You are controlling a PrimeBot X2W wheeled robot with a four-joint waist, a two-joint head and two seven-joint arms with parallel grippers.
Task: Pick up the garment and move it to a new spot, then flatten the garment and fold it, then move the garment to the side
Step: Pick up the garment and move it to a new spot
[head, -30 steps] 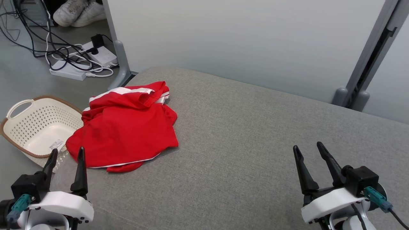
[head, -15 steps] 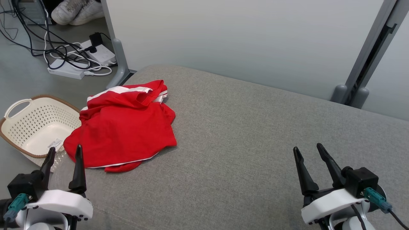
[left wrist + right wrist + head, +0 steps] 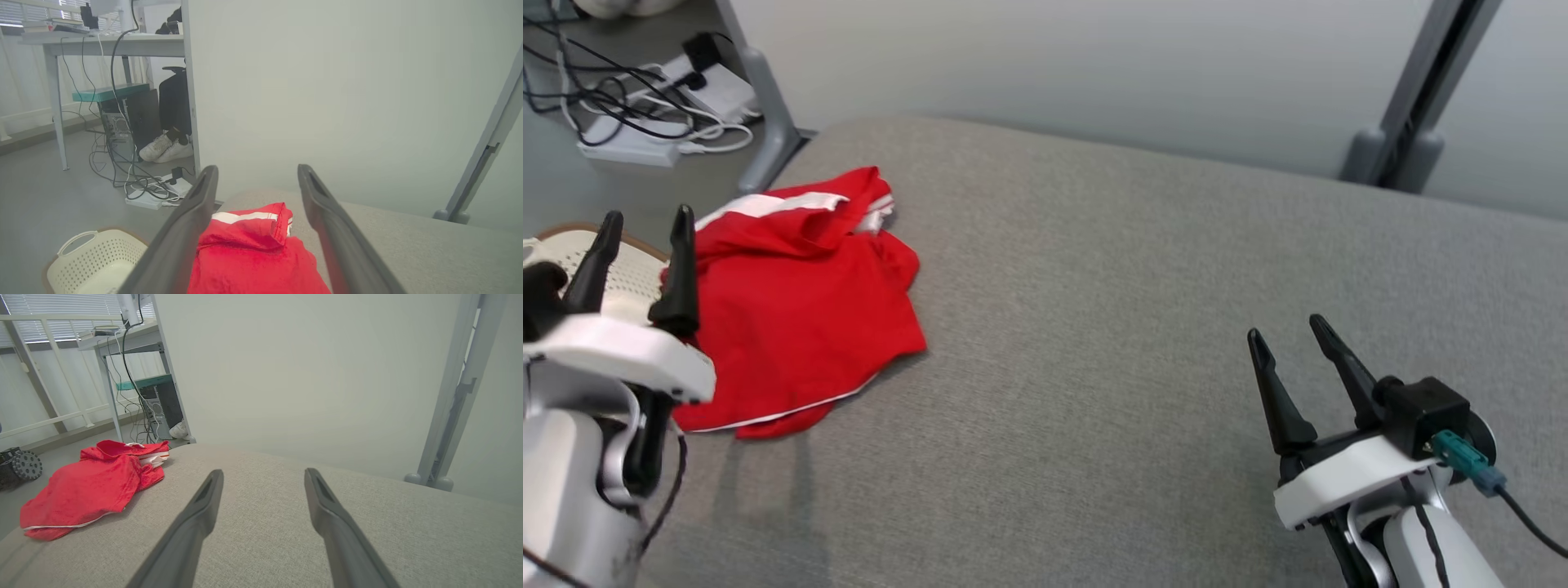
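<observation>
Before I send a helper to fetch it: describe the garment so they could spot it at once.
Find the grey cushion in front of the pale wall. Near its left edge, beside a cream basket, lies a crumpled shirt. It is bright red with white trim, unlike anything near it.

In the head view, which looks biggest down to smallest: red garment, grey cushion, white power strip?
1. grey cushion
2. red garment
3. white power strip (farther away, so true size unsure)
</observation>
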